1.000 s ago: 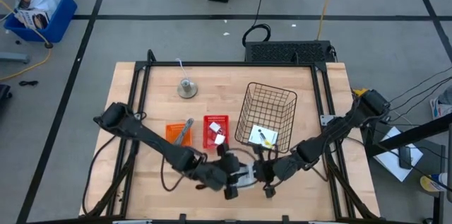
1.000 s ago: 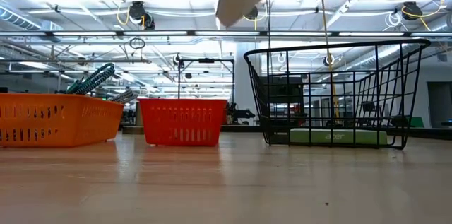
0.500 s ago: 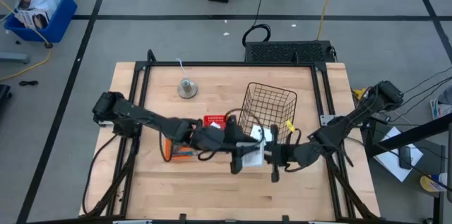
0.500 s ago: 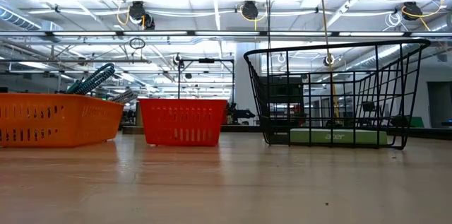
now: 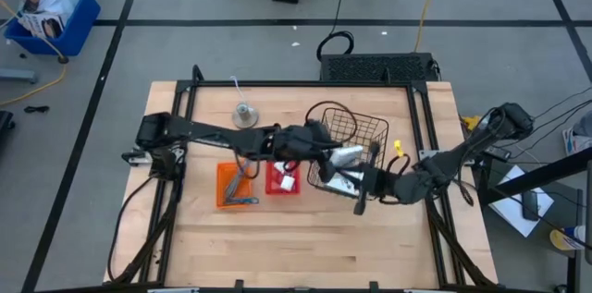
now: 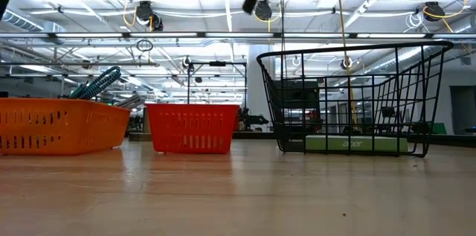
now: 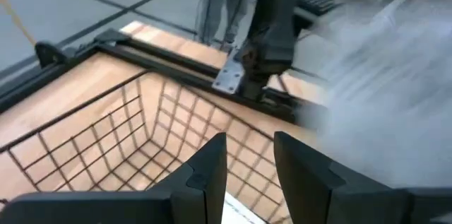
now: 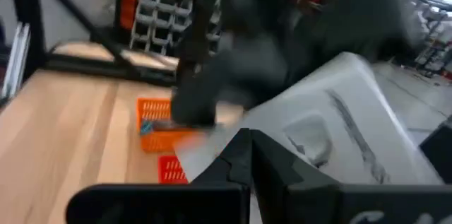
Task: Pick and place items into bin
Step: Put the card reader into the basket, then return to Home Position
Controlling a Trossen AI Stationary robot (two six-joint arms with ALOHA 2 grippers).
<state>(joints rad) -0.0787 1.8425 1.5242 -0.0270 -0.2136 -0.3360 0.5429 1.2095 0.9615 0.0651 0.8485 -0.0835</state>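
Observation:
My right gripper (image 8: 246, 146) is shut on a white card with black marks (image 8: 339, 128), held above the black wire basket (image 5: 356, 127). My left gripper (image 7: 249, 174) hovers over the same basket, its fingers a little apart with nothing between them, and the card shows blurred beside it (image 7: 381, 90). A flat box with a white top (image 5: 340, 180) lies on the basket floor. Two slim tools, one teal-handled (image 5: 242, 197), lie in the orange bin (image 5: 225, 175). A small white block (image 5: 288, 182) rests in the red bin (image 5: 280, 162). My right gripper pinches the white card at its lower edge (image 8: 233, 143) between the two shut fingers. The card is lifted clear above the wire basket and spreads away beyond the fingertips. How far back it reaches between the fingers does not show.
A round grey bell (image 5: 245, 115) stands near the table's far edge. In the low view the orange bin (image 6: 59, 124), red bin (image 6: 193, 126) and wire basket (image 6: 349, 102) stand in a row. Bare wood (image 5: 277, 247) lies along the near edge.
Both grippers have risen from close to the table's near edge and travelled toward the far edge, ending above the wire basket. The white card went with them, lifted from low over the near table to above the basket. The left arm has swung out across the two small bins.

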